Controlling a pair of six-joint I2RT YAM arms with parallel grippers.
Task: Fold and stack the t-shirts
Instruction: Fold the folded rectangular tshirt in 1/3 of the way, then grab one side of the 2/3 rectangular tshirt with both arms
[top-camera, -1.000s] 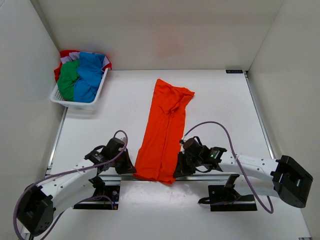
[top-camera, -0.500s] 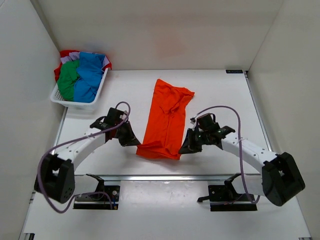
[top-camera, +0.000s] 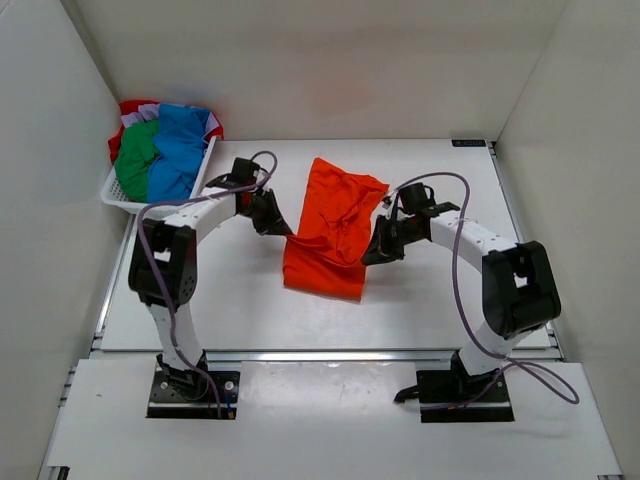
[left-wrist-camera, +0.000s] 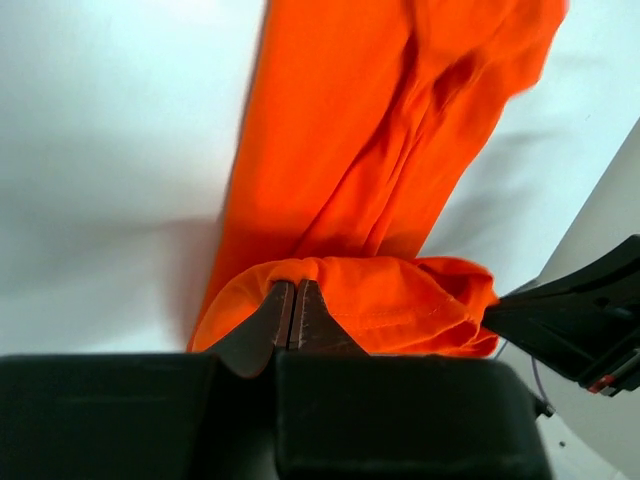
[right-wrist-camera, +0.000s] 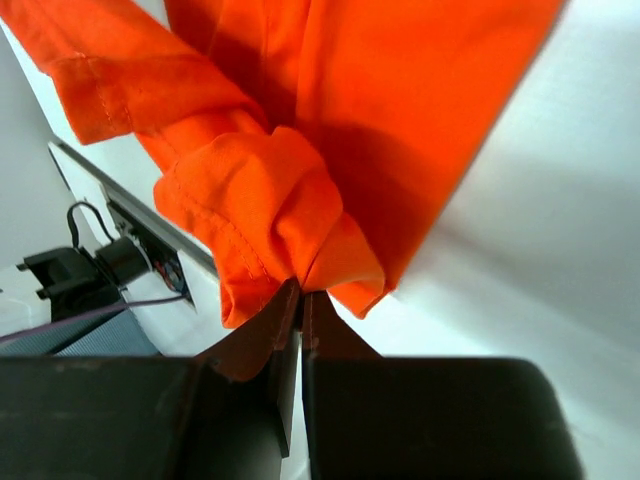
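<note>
Aloft: orange t-shirt (top-camera: 325, 262) hem, left end effector (top-camera: 284, 229), right end effector (top-camera: 369, 257).

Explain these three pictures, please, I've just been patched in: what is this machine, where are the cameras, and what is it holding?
Two robot arms are bolted at the near edge of a white table. The wide picture comes from a fixed camera above and behind them; each close-up comes from a camera on one wrist. An orange t-shirt lies on the table, its near end doubled over. The left pincer and the right pincer are each shut on one side of that end. At the far left, a white basket holds a blue shirt, a green shirt and a red shirt.
</note>
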